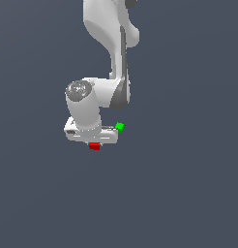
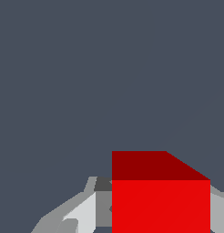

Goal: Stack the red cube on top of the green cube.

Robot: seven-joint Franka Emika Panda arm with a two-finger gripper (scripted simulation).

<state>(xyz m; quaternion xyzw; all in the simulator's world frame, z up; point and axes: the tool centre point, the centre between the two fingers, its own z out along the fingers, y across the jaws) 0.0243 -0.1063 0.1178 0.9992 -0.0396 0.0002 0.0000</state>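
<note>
In the wrist view the red cube [image 2: 160, 200] fills the space between my gripper's [image 2: 159, 218] two fingers, and a grey pad [image 2: 103, 205] lies against one side of it while the other finger [image 2: 218, 211] meets the opposite side. The gripper is shut on the red cube. In the exterior view the red cube [image 1: 94, 146] peeks out just below the white hand, where my gripper [image 1: 94, 143] sits; its fingers are hidden by the hand. The green cube [image 1: 119, 127] lies close by, up and toward the exterior view's right of the red cube, touching nothing. I cannot tell whether the red cube is off the floor.
The white arm [image 1: 109, 43] rises over the scene from the hand toward the top of the exterior view. A plain dark grey floor [image 1: 188, 193] surrounds both cubes.
</note>
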